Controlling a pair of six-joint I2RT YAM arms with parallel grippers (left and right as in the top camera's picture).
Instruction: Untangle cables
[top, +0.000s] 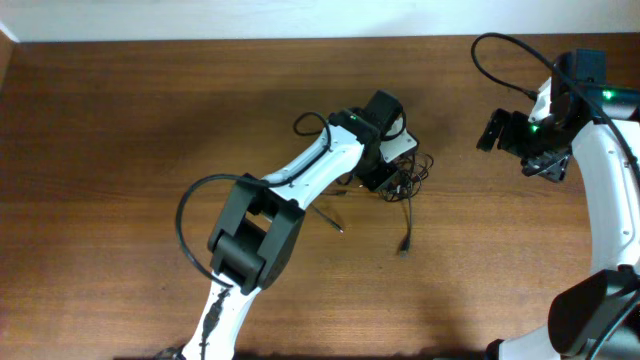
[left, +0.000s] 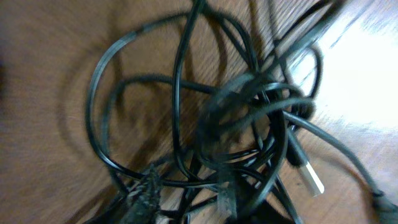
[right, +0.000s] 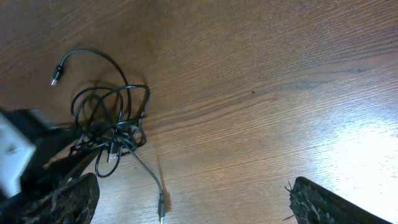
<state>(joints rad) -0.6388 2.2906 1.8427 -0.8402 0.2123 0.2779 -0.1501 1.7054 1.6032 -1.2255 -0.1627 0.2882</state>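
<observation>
Under the left end effector (top: 386, 182), the cables (top: 412, 172) seem partly hidden.

You appear to be at a robotics lab bench. Evidence: plain wood-grain table (top: 120, 120); pale wall strip (top: 250, 15) along 12 o'clock; white left arm (top: 300, 170) rooted at 7 o'clock, right arm (top: 615, 180) at 4 o'clock; cables (top: 408, 180) tangled mid-table as the sole specimen.

No text, label or number can be read anywhere
</observation>
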